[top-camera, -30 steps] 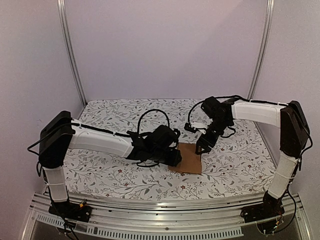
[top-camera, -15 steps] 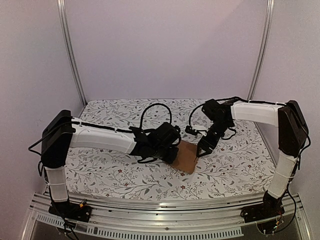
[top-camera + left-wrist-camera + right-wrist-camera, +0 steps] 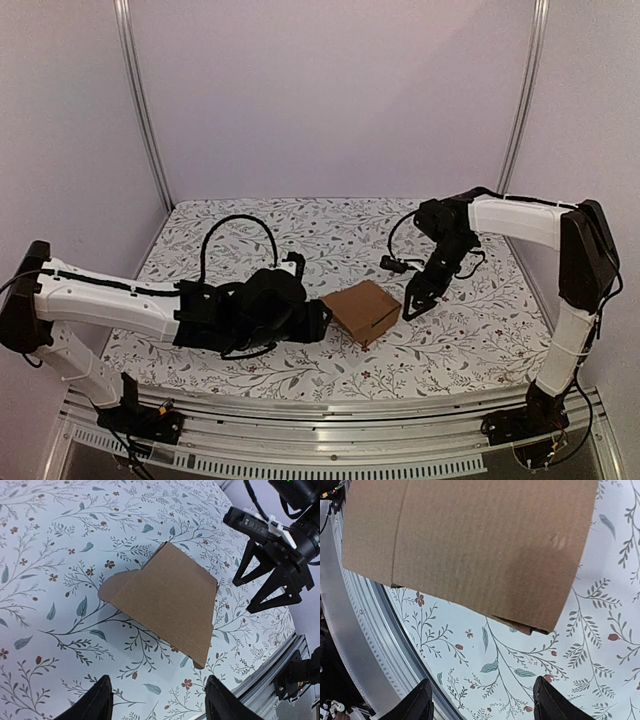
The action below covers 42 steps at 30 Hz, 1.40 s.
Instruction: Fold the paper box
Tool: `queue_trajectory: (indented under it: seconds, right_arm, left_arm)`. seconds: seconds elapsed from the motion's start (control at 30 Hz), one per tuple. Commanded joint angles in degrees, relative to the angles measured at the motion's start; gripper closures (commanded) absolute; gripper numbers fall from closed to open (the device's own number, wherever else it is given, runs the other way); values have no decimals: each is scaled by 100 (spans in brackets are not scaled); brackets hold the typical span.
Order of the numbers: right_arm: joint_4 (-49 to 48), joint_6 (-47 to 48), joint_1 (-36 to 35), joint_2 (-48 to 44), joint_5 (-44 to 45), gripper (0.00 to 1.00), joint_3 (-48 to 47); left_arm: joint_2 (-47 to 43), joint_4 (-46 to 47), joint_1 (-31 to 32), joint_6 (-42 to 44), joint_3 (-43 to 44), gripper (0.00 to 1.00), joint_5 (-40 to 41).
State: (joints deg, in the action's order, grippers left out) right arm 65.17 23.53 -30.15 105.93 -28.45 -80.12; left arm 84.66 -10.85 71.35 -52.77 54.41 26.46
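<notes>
Just one box [image 3: 362,311] on one table [image 3: 480,340], plus two grippers: left gripper [image 3: 157,700] and right gripper [image 3: 482,700].

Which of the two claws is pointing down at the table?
The right claw, just right of the paper box: it hangs tips-down from a raised arm, whereas the left claw is held higher, pointing sideways.

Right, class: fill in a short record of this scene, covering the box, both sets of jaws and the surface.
surface: floral tablecloth
box: paper box, brown, partly folded, lying on it, held by nothing
left gripper: jaws open, short of the box
right gripper: jaws open, beside the box, apart from it
</notes>
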Motion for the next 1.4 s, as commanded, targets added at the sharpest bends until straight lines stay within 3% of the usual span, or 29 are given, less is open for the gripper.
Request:
queue_trajectory:
  seconds: [0.0, 0.4, 0.6, 0.77, 1.0, 1.37]
  right_arm:
    - [-92, -43, 146, -164, 269, 33, -480]
    - [-601, -507, -8, 885, 261, 33, -1330]
    - [-757, -614, -22, 1239, -25, 44, -1283]
    - [-820, -614, -19, 1328, -74, 48, -1171]
    - [-840, -630, 49, 1582, -301, 61, -1186]
    - [-515, -625, 592, 2250, -1192, 72, -1411]
  left_arm:
    - [336, 620, 24, -672, 17, 37, -67]
    - [753, 1535, -359, -1222, -186, 37, -405]
    - [990, 1619, -455, -1138, -115, 38, -575]
    - [693, 777, -339, -731, -167, 40, -226]
    - [167, 21, -328, 324, -560, 40, -298]
    - [-159, 586, -306, 1113, -1258, 41, 269]
